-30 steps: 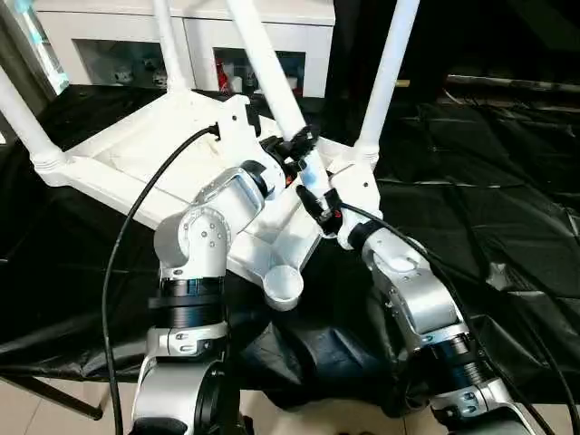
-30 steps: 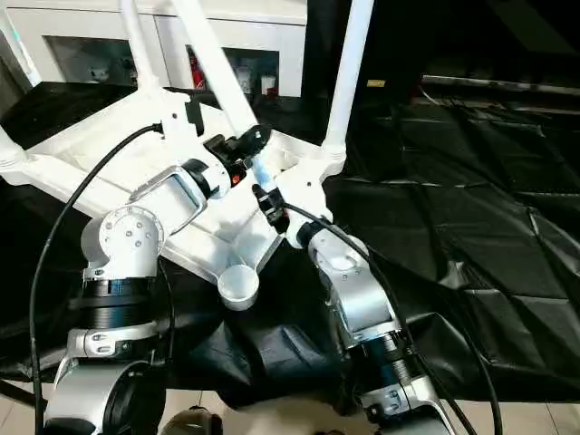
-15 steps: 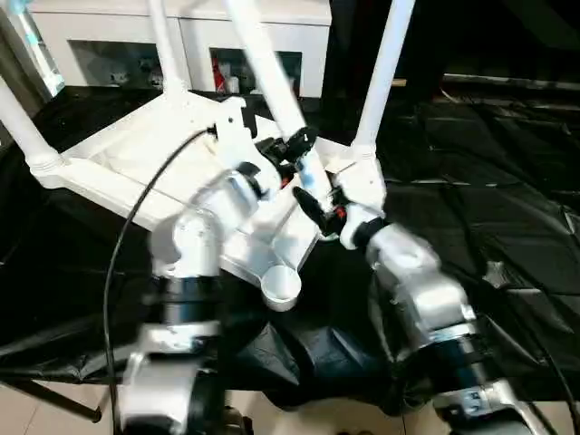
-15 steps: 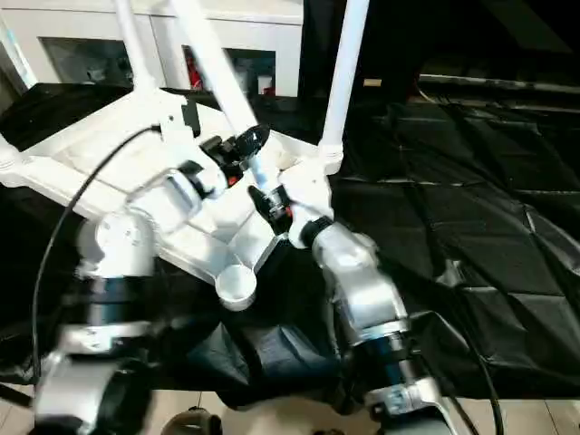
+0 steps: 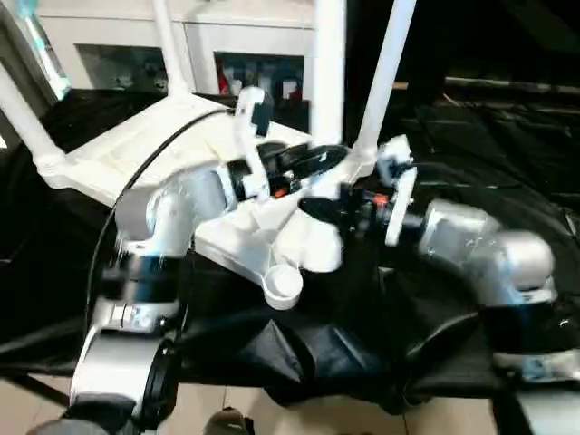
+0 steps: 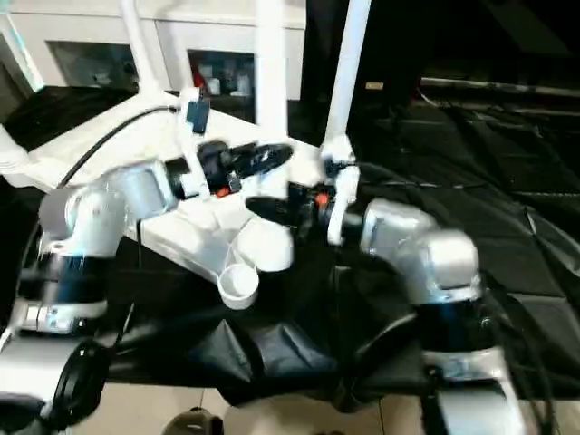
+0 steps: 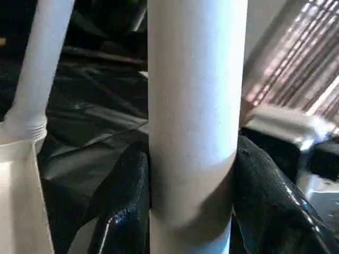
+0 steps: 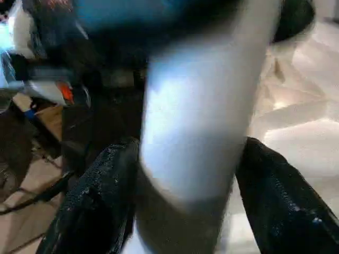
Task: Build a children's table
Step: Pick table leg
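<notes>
Children's table parts take up the middle of the black sheet-covered work surface [image 5: 507,163]: the white plastic rectangular top [image 5: 154,149] lies upside down with its ribbed underside up, tilted, and its empty round corner socket [image 5: 282,286] sits close to the near edge of the surface. At the top's far left corner a long white tubular leg [image 5: 23,118] stands in its socket, and another leg [image 5: 169,45] rises from the far corner beside it. Behind them, past the far edge of the surface, stands a white glass-door cabinet [image 5: 118,36]. Towards the centre, the left gripper [image 5: 304,163] reaches in from the silver left forearm [image 5: 172,208], its two black fingers [image 7: 124,206] pressed against either side of the upright loose leg [image 5: 327,72], clamping it. Just to the right, the right gripper [image 5: 331,210] comes in from the opposite side lower down on the same leg, its black fingers [image 8: 92,206] flanking the tube on both sides; whether they press on it cannot be told through the blur. Further right, a fourth leg [image 5: 388,72] stands in the top's far right corner socket.
</notes>
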Tool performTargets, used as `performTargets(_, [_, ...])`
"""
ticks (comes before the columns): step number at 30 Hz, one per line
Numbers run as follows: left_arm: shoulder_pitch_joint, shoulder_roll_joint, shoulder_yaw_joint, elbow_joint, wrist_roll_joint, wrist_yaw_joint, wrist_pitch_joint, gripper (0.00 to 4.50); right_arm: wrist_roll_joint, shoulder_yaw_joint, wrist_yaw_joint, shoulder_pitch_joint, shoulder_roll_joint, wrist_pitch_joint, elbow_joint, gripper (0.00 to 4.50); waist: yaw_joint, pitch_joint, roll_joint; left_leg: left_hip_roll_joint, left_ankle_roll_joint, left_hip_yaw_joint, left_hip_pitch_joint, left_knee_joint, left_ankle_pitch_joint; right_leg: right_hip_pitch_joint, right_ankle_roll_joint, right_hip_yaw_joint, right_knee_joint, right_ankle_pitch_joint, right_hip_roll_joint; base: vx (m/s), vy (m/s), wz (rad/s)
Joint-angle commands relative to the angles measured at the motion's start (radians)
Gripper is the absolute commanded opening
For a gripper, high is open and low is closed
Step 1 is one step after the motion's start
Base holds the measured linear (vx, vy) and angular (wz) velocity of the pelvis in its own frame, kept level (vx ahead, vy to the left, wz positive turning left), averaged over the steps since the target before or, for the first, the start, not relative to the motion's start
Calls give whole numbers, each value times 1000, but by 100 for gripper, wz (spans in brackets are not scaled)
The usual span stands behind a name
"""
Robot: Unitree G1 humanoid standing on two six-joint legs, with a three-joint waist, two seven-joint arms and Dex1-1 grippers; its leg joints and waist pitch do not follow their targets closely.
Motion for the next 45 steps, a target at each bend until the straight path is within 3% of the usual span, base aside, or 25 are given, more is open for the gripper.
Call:
performTargets(1, [-19, 2, -4, 9, -11, -11, 10, 189, 7, 20, 22, -22, -17, 30, 13, 291, 3, -94, -3, 36, -29, -17, 14, -77, -189, 60, -146, 54, -78, -267, -68, 0, 0, 0])
performTargets(2, [-22, 1, 0, 7, -14, -12, 12, 189, -1, 30, 34, -26, -24, 38, 23, 291, 1, -93, -11, 35, -27, -15, 12, -77, -182, 61, -146, 54, -78, -261, -67, 0, 0, 0])
performTargets(6, [-22, -5, 12, -5, -29, -5, 15, 189, -27, 73, 58, -36, -43, 42, 47, 291, 4, -95, -9, 35, -25, -16, 10, -75, -162, 62, -152, 53, -75, -255, -69, 0, 0, 0])
performTargets(15, [-20, -20, 29, -23, -88, -48, 32, 189, 2, 64, 77, -45, -47, 67, 53, 291, 6, -96, -9, 35, -16, -14, 11, -72, -158, 61, -163, 52, -73, -245, -68, 0, 0, 0])
performTargets(16, [-16, -18, 24, -29, -96, -62, 37, 189, 6, 66, 84, -42, -50, 70, 49, 265, 6, -96, -10, 36, -15, -14, 11, -73, -158, 60, -162, 53, -73, -240, -67, 0, 0, 0])
performTargets(22, [-16, -21, 39, -17, -110, -74, 42, 188, 30, 75, 110, -20, -64, 101, 9, 217, 6, -95, -10, 36, -17, -14, 11, -72, -154, 60, -158, 53, -74, -246, -67, 0, 0, 0])
performTargets(24, [-17, -22, 50, -9, -117, -70, 37, 188, 27, 80, 105, -13, -66, 100, -2, 217, 5, -95, -6, 36, -20, -14, 12, -72, -156, 60, -155, 53, -75, -250, -67, 0, 0, 0])
performTargets(29, [-11, -26, 50, -1, -105, -67, 20, 188, 10, 54, 37, -6, -30, 65, -16, 198, 3, -96, -7, 34, -24, -14, 11, -73, -158, 60, -152, 52, -76, -256, -67, 0, 0, 0])
performTargets(31, [3, -32, 31, -11, -64, -54, -37, 188, -16, 43, -28, -7, 0, 42, -20, 198, 0, -95, -6, 35, -28, -15, 10, -75, -167, 59, -148, 52, -79, -263, -68, 0, 0, 0])
performTargets(32, [10, -38, 18, -17, -36, -29, -64, 244, -40, 46, -69, -6, 17, 19, -24, 197, 0, -95, -7, 35, -31, -15, 11, -75, -170, 59, -147, 52, -78, -267, -67, 0, 0, 0])
performTargets(36, [23, -78, -2, -31, 33, 113, -78, 261, -104, 63, -185, -5, 80, -41, -40, 197, -3, -94, -7, 37, -55, -16, 15, -78, -181, 56, -130, 53, -79, -274, -67, 0, 0, 0])
performTargets(40, [65, -162, -35, -69, 165, 344, -160, 299, -178, 109, -325, 6, 168, -90, -64, 196, -1, -96, -12, 39, -52, -20, 8, -82, -176, 60, -109, 53, -77, -248, -67, 0, 0, 0])
performTargets(43, [67, -207, -5, -60, 177, 418, -197, 300, -227, 138, -396, 9, 200, -116, -56, 196, 1, -96, -11, 34, -52, -18, 7, -80, -166, 59, -97, 53, -78, -254, -66, 0, 0, 0])
performTargets(45, [66, -217, 5, -55, 182, 443, -206, 263, -240, 142, -415, 11, 210, -125, -52, 196, 0, -94, -9, 34, -50, -17, 6, -81, -178, 57, -92, 54, -81, -267, -66, 0, 0, 0])
